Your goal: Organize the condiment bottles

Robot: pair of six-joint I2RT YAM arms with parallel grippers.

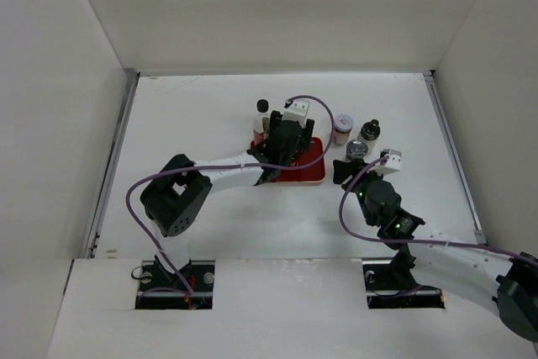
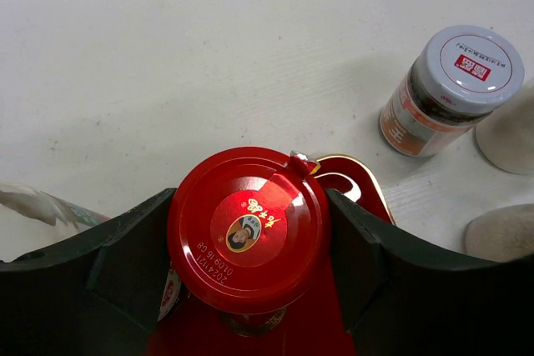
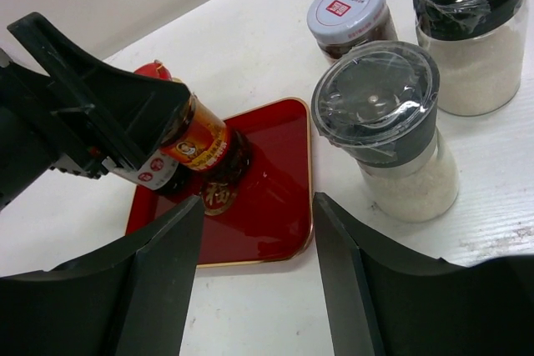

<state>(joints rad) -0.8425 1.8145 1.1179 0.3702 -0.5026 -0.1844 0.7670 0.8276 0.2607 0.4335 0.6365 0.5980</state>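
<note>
Shows two robot arms reaching over a white table (image 1: 210, 224). Nearest the bases, finds the right gripper (image 3: 259, 206) with black fingers spread wide and nothing between them, poised just short of a clear glass shaker with a grey cap (image 3: 392, 135), film-wrapped on top and filled with white grains. Places that shaker on the bare table, just right of a flat red rectangular tray with a gold rim (image 3: 279, 156).

Farther in, catches the left gripper (image 2: 250, 206) pinching a red-capped glass jar of dark sauce (image 2: 249, 235) just below its cap, leaning over the tray's gold emblem; cannot tell whether the base touches the tray. Beyond the shaker, finds a clear bottle with a dark knobbed top (image 3: 471, 39) and a small jar with a pinkish-white lid (image 3: 350, 10), near each other on the table and off the tray. Farthest, at the tray's far left corner, finds a tall slim bottle with a black cap (image 1: 262, 113); cannot tell whether on the tray or just behind it.

Judges the task at an early stage: one jar gripped over the tray and not yet let go, three containers plainly left outside it.

Reads a stamped code beginning 2024 on the red cap, beside a small round portrait and gold Chinese characters. Makes out a red block with white Chinese characters on the pinkish-white lid, too small to read. Notes a portrait label on the red-capped jar's side too.
</note>
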